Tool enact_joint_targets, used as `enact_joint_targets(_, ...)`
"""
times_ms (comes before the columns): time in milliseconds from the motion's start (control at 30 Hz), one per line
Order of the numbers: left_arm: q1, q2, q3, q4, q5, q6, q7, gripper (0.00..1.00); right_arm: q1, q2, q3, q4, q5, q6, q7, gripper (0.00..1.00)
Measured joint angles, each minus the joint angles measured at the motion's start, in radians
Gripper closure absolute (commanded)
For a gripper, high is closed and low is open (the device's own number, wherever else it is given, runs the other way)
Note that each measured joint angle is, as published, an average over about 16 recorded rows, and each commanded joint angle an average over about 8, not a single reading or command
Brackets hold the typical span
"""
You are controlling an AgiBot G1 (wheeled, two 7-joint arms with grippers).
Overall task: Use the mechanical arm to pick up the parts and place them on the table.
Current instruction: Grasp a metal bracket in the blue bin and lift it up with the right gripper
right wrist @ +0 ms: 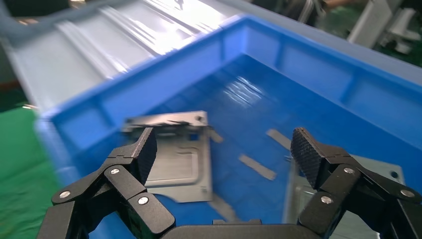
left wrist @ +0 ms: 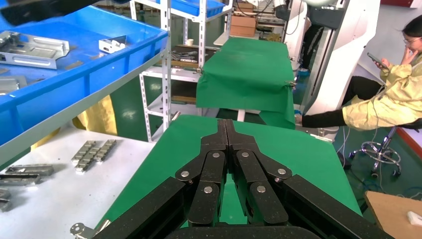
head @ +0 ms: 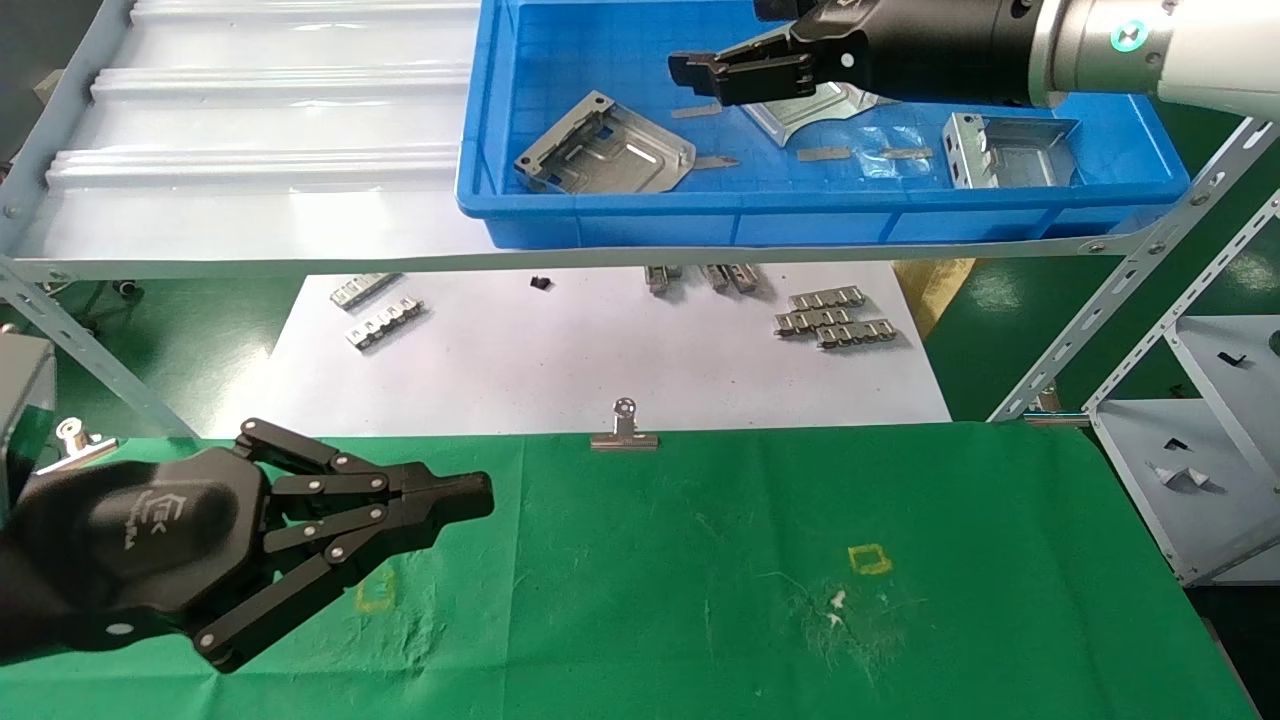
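While over the blue bin (head: 620, 225), right gripper (right wrist: 224, 149) fingers spread; left gripper (head: 470, 497) fingers pressed together.

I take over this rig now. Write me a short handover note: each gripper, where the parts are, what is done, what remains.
Right gripper: open, empty, inside the blue bin on the shelf, above the parts.
Left gripper: shut, empty, parked over the green table.
Parts: three brackets in the bin, the left one, the middle one partly hidden under the right gripper, and the right one.
Done: no part on the table.
Left: pick up and place all three.
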Motion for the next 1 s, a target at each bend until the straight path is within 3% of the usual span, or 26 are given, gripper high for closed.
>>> enact_joint_targets(67,0.0,0.0,0.0,0.0,0.0,0.0,0.0,0.49,0.035,-0.041,-0.017,-0.082,-0.033,0.035,-0.008,0.0)
enact_joint_targets(100,0.0,0.0,0.0,0.0,0.0,0.0,0.0,0.37,0.049,-0.061,-0.025,-0.121,-0.048,0.052,-0.012,0.07)
enact_joint_targets(200,0.0,0.0,0.0,0.0,0.0,0.0,0.0,0.01,0.084,-0.111,-0.043,-0.221,-0.081,0.1,-0.023,0.45)
enact_joint_targets(333,0.0,0.0,0.0,0.0,0.0,0.0,0.0,0.0,0.111,-0.16,-0.057,-0.32,-0.106,0.153,-0.031,0.95)
enact_joint_targets(367,0.0,0.0,0.0,0.0,0.0,0.0,0.0,0.0,0.116,-0.169,-0.059,-0.339,-0.11,0.164,-0.032,1.0)
enact_joint_targets(600,0.0,0.0,0.001,0.0,0.0,0.0,0.0,0.0,0.125,-0.206,-0.062,-0.416,-0.115,0.213,-0.032,1.0)
enact_joint_targets(1000,0.0,0.0,0.001,0.0,-0.001,0.0,0.001,0.0,0.112,-0.218,-0.061,-0.434,-0.105,0.239,-0.024,1.0)
